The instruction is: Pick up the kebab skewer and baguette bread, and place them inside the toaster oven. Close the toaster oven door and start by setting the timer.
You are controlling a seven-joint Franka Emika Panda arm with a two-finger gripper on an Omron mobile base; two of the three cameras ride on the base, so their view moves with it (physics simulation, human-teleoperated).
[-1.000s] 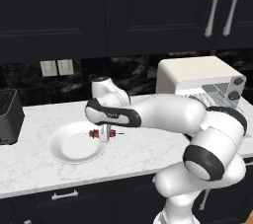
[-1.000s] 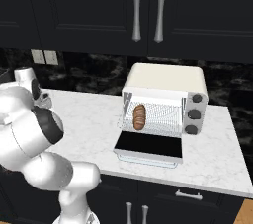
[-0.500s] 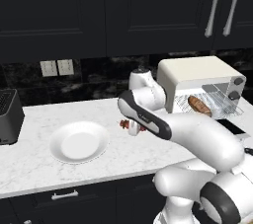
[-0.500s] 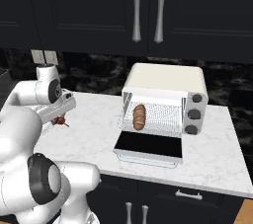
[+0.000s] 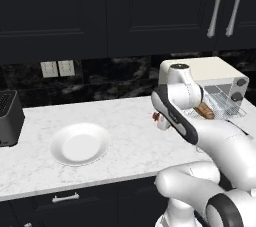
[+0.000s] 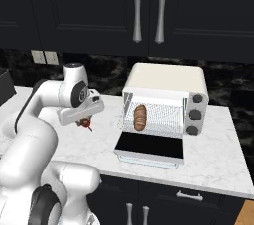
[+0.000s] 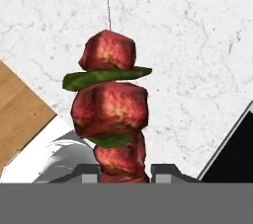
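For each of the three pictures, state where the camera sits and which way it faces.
Left base view: behind the arm on its left, facing the counter, the white plate and the toaster oven; arm at lower right.
Right base view: behind on its right, facing the toaster oven door, open, the baguette bread on the rack; arm at lower left.
Hand view: on the hand, looking along the gripper, shut on the kebab skewer.
Both base views share oven, bread and skewer.

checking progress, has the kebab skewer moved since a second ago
Yes. The kebab skewer, held in the gripper, has travelled right from over the white plate toward the toaster oven.
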